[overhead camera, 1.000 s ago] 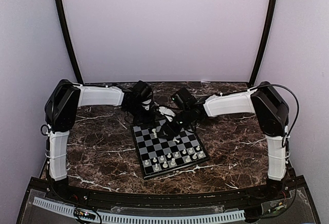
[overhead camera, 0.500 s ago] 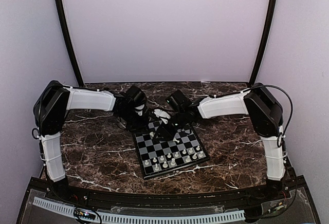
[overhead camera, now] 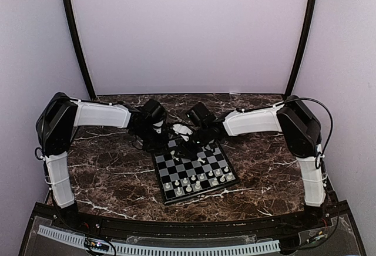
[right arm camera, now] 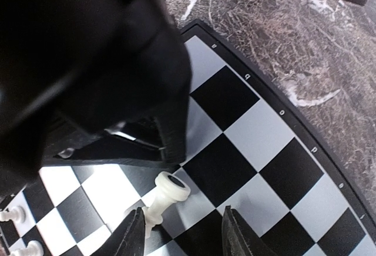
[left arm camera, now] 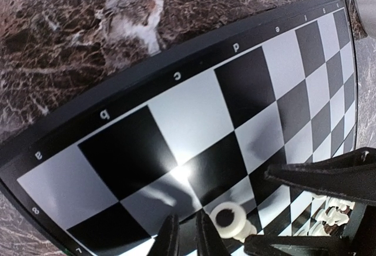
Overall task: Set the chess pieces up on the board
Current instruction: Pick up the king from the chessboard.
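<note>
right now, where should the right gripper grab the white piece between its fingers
Take the chess piece by its slim stem, beside the wide round base, coming in at a slant with the right gripper. It looks tipped over on the board, so the stem is the narrowest part between the open fingers.

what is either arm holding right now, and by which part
Nothing, as far as shows. The left gripper has its jaws shut beside a chess piece on the board. The right gripper stands open around that piece, not closed on it.
</note>
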`<state>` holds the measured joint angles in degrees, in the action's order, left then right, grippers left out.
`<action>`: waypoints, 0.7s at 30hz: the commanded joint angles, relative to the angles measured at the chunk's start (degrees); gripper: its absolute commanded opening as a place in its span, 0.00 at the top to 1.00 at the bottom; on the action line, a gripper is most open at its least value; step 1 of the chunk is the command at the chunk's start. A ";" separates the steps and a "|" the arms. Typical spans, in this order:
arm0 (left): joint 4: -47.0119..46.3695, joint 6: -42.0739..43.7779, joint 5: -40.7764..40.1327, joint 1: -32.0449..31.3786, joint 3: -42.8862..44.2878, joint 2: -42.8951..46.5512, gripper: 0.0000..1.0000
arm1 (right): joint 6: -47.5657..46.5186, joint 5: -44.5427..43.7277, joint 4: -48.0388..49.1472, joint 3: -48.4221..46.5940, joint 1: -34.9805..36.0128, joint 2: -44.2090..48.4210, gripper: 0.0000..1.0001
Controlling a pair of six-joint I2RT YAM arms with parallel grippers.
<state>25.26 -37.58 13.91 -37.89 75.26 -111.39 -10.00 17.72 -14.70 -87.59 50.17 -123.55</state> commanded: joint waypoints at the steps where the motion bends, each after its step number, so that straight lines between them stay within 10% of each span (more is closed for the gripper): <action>1: -1.34 -1.10 0.11 -0.81 -1.95 4.78 0.86 | -3.10 -5.54 -2.35 -0.85 1.00 -1.62 0.51; 21: -5.61 -5.80 -1.80 -0.81 -9.94 12.59 0.86 | -1.38 -0.59 -4.26 0.58 3.33 -1.16 0.57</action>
<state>20.82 -42.02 13.87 -38.28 66.59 -104.33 -10.24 16.91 -17.04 -87.70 51.88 -123.57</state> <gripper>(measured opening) 0.136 0.451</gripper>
